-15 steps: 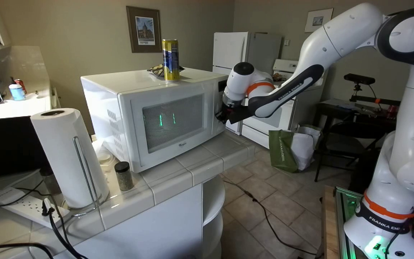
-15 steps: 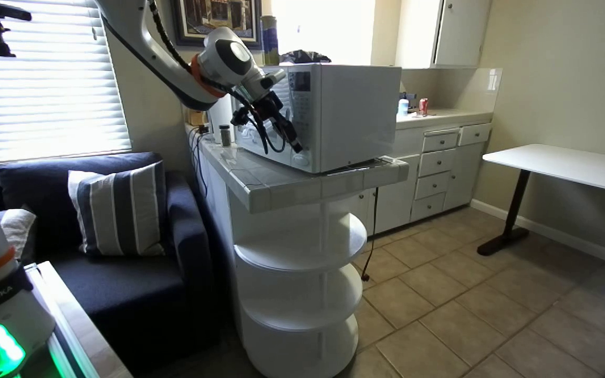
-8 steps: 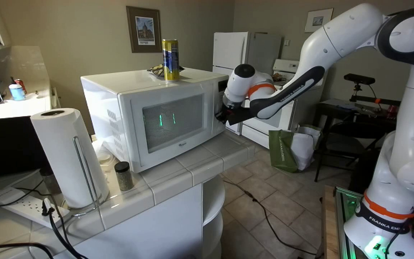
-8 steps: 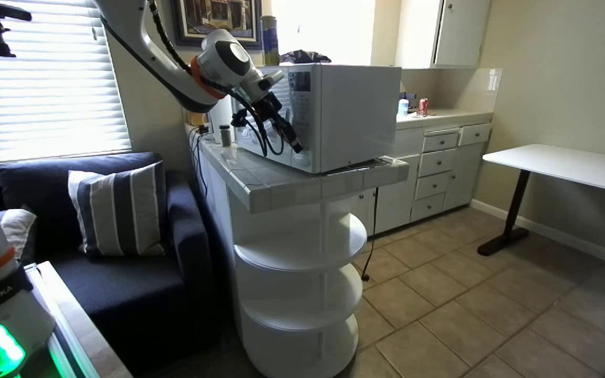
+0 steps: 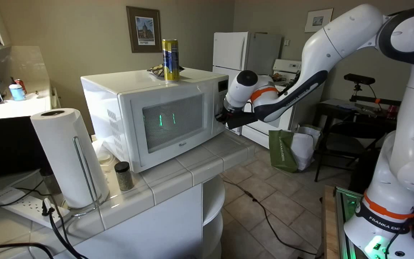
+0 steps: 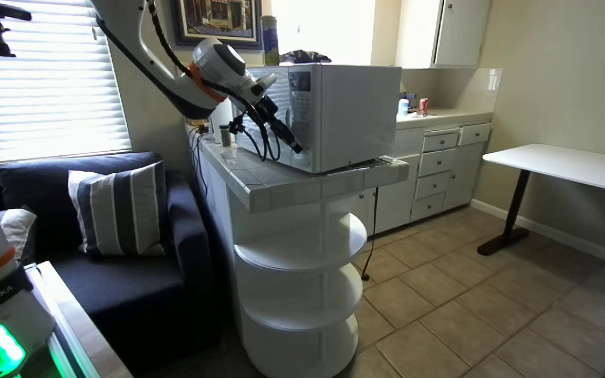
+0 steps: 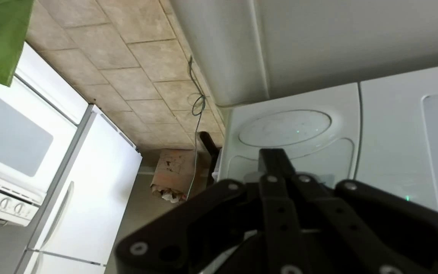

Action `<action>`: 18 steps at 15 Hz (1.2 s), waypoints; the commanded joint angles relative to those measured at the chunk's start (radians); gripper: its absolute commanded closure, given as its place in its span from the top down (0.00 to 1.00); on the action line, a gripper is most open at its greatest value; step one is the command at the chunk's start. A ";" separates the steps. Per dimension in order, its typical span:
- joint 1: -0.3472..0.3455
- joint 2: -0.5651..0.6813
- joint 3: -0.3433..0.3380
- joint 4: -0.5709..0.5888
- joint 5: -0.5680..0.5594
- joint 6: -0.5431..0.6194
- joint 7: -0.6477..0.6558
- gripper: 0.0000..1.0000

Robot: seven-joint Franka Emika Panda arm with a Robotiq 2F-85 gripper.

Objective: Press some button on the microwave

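Note:
The white microwave stands on a tiled counter, with its dark window and narrow control strip facing the arm. It also shows in an exterior view and in the wrist view. In the wrist view a large oval button lies at the bottom end of the control strip. My gripper is shut and empty, its fingertips together beside the oval's edge. In an exterior view the gripper points at the lower control strip; it also shows in an exterior view. I cannot tell whether the tips touch the panel.
A yellow and blue can and a crumpled packet are on top of the microwave. A paper towel roll and a spice jar stand beside it. The counter edge lies just below the gripper.
The wrist has lowered and drawn back slightly from the microwave, so the gripper tilts flatter. The fingertips stay at nearly the same spot by the lower control strip.

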 commanded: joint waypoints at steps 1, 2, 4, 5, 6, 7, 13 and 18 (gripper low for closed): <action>0.002 -0.003 0.004 -0.006 0.121 -0.019 -0.145 0.00; 0.004 -0.010 0.007 -0.013 0.170 -0.034 -0.203 0.00; 0.011 -0.028 0.013 -0.024 0.266 -0.087 -0.321 0.00; 0.015 -0.033 0.014 -0.023 0.296 -0.110 -0.361 0.00; 0.018 -0.039 0.015 -0.020 0.324 -0.136 -0.393 0.00; 0.021 -0.047 0.016 -0.020 0.344 -0.160 -0.420 0.00; 0.032 -0.116 0.026 -0.033 0.432 -0.235 -0.530 0.00; 0.042 -0.254 0.053 -0.090 0.531 -0.307 -0.648 0.34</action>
